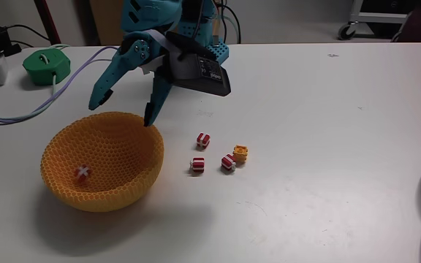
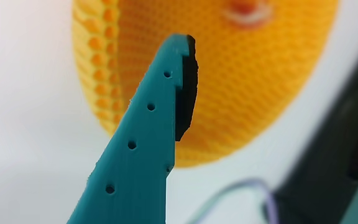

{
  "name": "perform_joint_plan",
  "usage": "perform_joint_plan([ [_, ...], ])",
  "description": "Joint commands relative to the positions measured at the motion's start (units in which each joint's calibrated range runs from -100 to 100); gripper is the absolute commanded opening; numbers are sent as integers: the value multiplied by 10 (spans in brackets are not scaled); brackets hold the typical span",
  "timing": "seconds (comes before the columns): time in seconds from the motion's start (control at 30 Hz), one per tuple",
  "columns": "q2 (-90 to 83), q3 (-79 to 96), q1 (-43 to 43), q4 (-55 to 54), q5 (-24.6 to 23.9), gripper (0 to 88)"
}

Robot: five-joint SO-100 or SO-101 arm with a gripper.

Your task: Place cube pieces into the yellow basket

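1. The teal two-finger gripper [image 1: 123, 108] hangs over the far rim of the large round yellow-orange basket with honeycomb mesh walls [image 1: 134, 186]. Its jaws are spread wide and hold nothing.
2. One small red-and-white striped cube [image 1: 82, 174] lies inside the basket, low on its left inner wall in the fixed view. In the wrist view it is a blurred red-and-white spot [image 2: 247, 10] beyond the teal finger [image 2: 148, 143].
3. Judged from this, a drop looks finished and the step in hand is fetching another piece. To do it well, lift clear of the basket rim first, so the mesh is not knocked, then swing toward the group on the white worktop [image 1: 327, 146].
4. The pieces there sit close together. Take an outer one, such as the far striped cube [image 1: 202, 139], coming straight down with jaws either side, so neighbours are not pushed.
5. Count on the worktop: three striped cubes, the others at [image 1: 197, 165] and [image 1: 228, 162], plus one yellow-orange cube [image 1: 240, 153] touching the last.
6. Totals: five cubes, one basket, one green puck-like object [image 1: 47, 66] at the far left.
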Motion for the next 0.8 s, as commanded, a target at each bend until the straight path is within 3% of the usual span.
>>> perform_joint_plan([
  [0.0, -32, -5, -39, 28, -30, 501],
  [0.07, -65, -16, -106, 130, -89, 494],
  [0.13, -94, 2, -213, 202, -181, 485],
  [0.23, -114, 88, -345, 168, -297, 477],
  [0.3, -108, 127, -374, 126, -328, 466],
  [0.43, -82, 150, -340, 109, -321, 434],
  [0.63, -47, 180, -231, 58, -273, 399],
  [0.77, -23, 227, -201, -23, -258, 362],
])
